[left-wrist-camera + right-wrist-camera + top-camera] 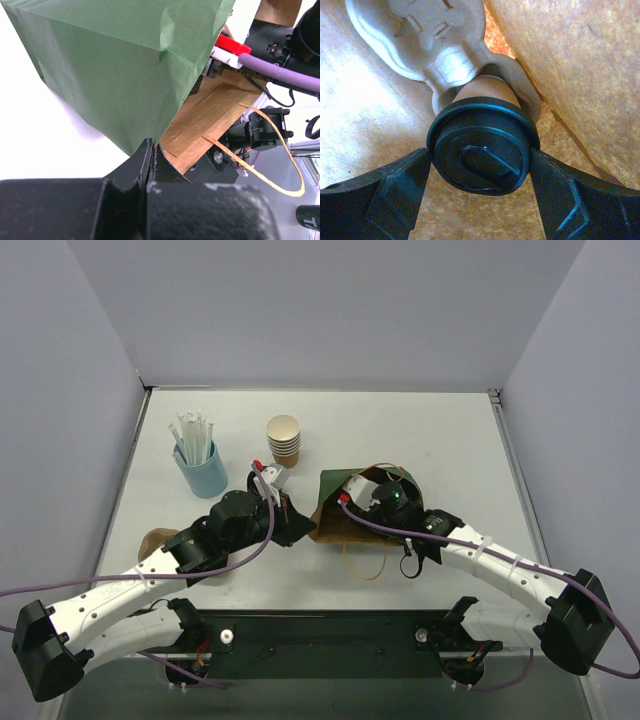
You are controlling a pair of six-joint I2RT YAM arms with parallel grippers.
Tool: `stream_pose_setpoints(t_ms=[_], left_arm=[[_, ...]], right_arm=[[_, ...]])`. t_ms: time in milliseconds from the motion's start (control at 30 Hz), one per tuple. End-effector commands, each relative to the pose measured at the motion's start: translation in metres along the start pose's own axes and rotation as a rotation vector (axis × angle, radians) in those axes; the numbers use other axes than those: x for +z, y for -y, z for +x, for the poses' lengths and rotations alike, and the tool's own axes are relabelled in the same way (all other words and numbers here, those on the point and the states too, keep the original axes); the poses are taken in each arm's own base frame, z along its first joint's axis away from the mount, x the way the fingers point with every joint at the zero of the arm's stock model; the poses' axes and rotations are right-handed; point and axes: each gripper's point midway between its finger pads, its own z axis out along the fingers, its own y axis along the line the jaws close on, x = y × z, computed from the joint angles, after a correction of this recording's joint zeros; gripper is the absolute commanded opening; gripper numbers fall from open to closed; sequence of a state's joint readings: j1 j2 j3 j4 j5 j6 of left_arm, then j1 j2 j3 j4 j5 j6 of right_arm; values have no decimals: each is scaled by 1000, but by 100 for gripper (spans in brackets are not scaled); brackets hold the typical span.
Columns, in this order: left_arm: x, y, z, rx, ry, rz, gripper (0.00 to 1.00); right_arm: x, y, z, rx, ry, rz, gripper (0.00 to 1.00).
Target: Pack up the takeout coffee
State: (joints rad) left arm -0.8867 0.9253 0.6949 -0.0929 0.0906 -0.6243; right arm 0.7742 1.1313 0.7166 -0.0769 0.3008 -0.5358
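Right gripper (480,167) clenched on the takeout coffee (481,140) by its lid, inside the paper bag (125,65), cup seated in what looks like a pulp tray (445,55), left gripper (151,162) pinching the bag's left edge

A white table (450,435) sits enclosed by plain pale lilac-grey panels: back wall (330,300), left wall (60,420), right wall (590,410). The light is soft and even.
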Motion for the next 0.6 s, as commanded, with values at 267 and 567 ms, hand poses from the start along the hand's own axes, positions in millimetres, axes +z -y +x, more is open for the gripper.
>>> stream_pose_setpoints(t_ms=[267,567], left_arm=[[-2,3,-2,18,-23,-5,0],[0,4,-3,22,-26,-6,0]], right_arm=[[-20,16,-25,144,105,21,68],[-23,10,-26,113,119,-22,51]])
